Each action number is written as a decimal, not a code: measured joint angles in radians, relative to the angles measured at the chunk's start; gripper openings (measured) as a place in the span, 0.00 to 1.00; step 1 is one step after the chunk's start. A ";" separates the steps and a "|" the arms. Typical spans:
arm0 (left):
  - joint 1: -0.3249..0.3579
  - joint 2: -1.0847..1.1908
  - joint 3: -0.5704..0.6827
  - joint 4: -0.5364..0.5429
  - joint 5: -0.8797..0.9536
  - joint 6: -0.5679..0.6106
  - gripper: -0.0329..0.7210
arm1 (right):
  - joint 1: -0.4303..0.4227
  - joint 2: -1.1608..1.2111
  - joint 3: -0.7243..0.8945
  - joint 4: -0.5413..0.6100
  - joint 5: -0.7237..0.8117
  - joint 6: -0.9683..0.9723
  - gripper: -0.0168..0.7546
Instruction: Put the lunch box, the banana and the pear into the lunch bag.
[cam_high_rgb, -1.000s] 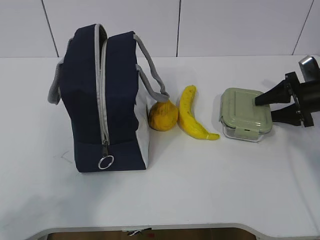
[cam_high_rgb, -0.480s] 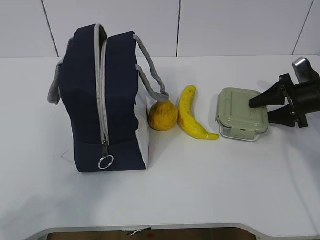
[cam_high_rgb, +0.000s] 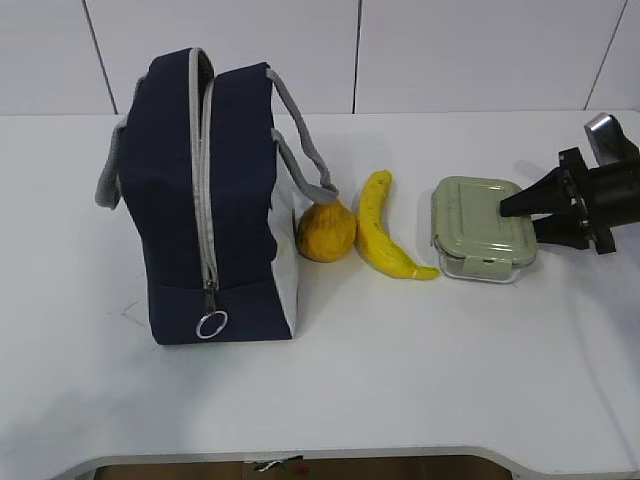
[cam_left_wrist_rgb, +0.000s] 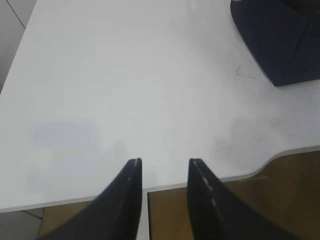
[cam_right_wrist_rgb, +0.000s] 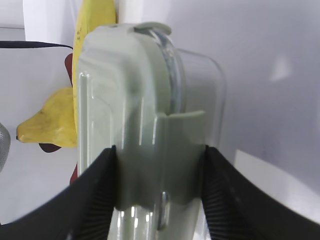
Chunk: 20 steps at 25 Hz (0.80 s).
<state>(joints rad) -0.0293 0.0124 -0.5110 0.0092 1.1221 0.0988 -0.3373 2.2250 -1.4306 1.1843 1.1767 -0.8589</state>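
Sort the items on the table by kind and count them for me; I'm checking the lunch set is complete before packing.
Fruit: 2 (banana, pear)
Containers: 1 (lunch box)
Bags: 1 (lunch bag)
Total: 4

Looks like a lab or test bench, not a home. Bare white worktop (cam_high_rgb: 400, 380) with a rounded near edge, plain white panelled wall (cam_high_rgb: 450, 55) along the far side, no furnishings. Black robot arm (cam_high_rgb: 610, 200) comes in from the right.
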 joint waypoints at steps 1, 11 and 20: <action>0.000 0.000 0.000 0.000 0.000 0.000 0.36 | 0.000 0.000 0.000 0.000 0.000 0.000 0.53; 0.000 0.000 0.000 0.000 0.000 -0.002 0.36 | 0.000 0.000 0.000 0.001 0.000 -0.002 0.52; 0.000 0.000 0.000 0.000 0.000 -0.002 0.36 | 0.000 -0.005 0.000 -0.003 -0.003 0.000 0.51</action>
<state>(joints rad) -0.0293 0.0124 -0.5110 0.0092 1.1221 0.0967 -0.3373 2.2201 -1.4306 1.1815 1.1741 -0.8591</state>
